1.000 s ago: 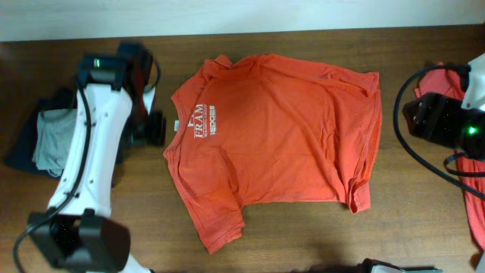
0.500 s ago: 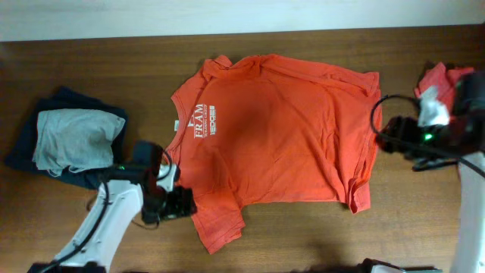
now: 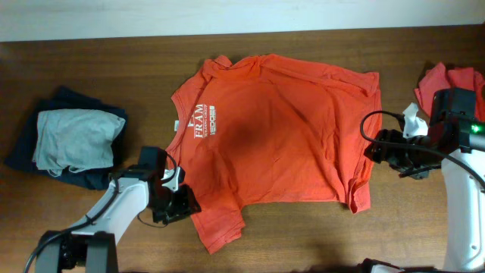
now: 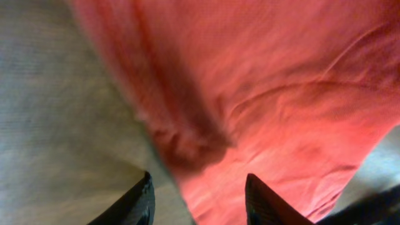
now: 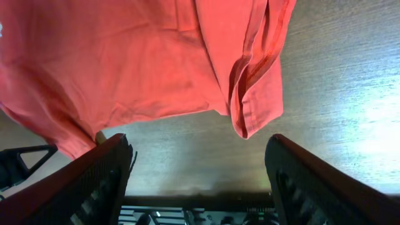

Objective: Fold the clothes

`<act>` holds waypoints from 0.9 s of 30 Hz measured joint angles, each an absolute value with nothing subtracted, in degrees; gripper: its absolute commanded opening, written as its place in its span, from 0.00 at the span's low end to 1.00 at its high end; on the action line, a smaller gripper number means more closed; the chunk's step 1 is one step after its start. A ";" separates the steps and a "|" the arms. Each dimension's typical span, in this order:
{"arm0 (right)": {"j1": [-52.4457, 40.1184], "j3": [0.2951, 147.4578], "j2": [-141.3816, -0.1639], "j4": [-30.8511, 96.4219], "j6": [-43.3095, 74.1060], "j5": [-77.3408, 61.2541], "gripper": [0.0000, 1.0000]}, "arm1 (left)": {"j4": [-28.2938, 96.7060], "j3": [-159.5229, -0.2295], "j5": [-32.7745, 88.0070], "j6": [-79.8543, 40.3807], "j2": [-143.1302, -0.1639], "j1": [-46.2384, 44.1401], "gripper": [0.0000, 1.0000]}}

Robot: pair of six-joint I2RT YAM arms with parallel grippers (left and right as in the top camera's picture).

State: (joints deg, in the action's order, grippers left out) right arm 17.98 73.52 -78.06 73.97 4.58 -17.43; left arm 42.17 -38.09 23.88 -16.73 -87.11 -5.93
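One orange-red T-shirt (image 3: 280,136) of the clothes lies spread flat mid-table, its white "FRAM" logo (image 3: 200,121) at the left. My left gripper (image 3: 187,203) is low at the near left sleeve. In the left wrist view the left gripper (image 4: 197,194) has its jaws apart, and the sleeve's edge (image 4: 187,144) runs between them. My right gripper (image 3: 371,148) hovers just off the shirt's right hem. In the right wrist view the right gripper (image 5: 199,147) is wide open over bare wood, with the hem corner (image 5: 256,106) just beyond it.
A folded pale grey garment (image 3: 76,138) on a navy one (image 3: 23,144) sits at the left edge. Another orange-red garment (image 3: 441,78) is bunched at the far right behind the right arm. The wooden table (image 3: 303,235) shows along the front.
The left arm swung from beside the folded pile down to the near left sleeve and its jaws have narrowed. The right arm moved left and down to the shirt's right hem.
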 measured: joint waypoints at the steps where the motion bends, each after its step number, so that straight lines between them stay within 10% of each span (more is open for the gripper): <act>1: 17.98 73.52 -78.06 73.67 4.58 -17.43 0.70 | 41.60 -38.33 24.49 -17.19 -87.61 -5.91 0.40; 9: 17.98 73.47 -78.06 73.17 4.56 -17.45 0.70 | 39.53 -39.27 25.08 -20.86 -90.54 -5.82 0.01; 27: 17.98 68.88 -83.02 69.95 5.85 -15.05 0.73 | 66.46 -60.07 -0.62 -20.58 -83.40 -5.10 0.01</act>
State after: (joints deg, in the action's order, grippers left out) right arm 17.98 68.88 -83.02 69.95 5.85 -15.05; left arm 66.46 -60.07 -0.62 -20.58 -83.40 -5.10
